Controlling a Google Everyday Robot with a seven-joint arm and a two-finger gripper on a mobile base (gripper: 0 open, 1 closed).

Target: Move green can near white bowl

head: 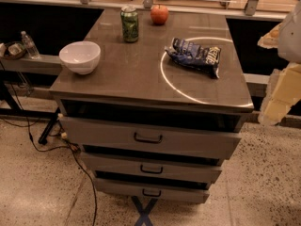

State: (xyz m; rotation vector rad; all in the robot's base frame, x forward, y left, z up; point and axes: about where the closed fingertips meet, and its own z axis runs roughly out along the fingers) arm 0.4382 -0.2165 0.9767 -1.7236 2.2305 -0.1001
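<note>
**Can and bowl sitting apart on the cabinet top**

You are looking at the green can standing upright at the back of the cabinet top, near the red apple. The white bowl is sitting at the left edge, well apart from the can. A blue chip bag is lying to the right. Your gripper is hanging beyond the cabinet's right edge.
</note>
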